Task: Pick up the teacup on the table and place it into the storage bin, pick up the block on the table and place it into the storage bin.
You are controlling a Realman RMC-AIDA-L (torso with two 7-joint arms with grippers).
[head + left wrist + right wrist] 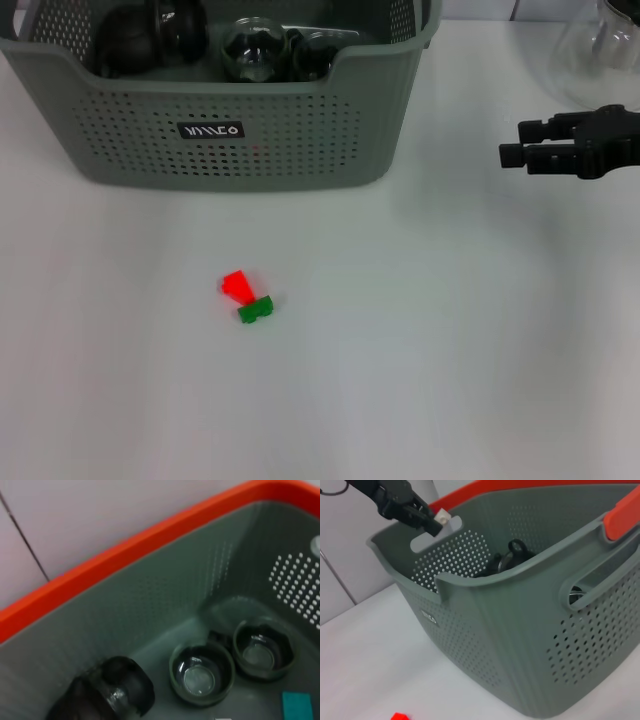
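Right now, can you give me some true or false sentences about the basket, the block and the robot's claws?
1. The block is inside the storage bin. False: it lies on the table, in front of the bin.
2. The block has a red part and a green part. True.
3. The right claw is holding the block. False: it hangs beside the bin, far from the block.
4. The bin already holds dark glass cups. True.
5. The left claw is down by the block. False: it is over the bin.
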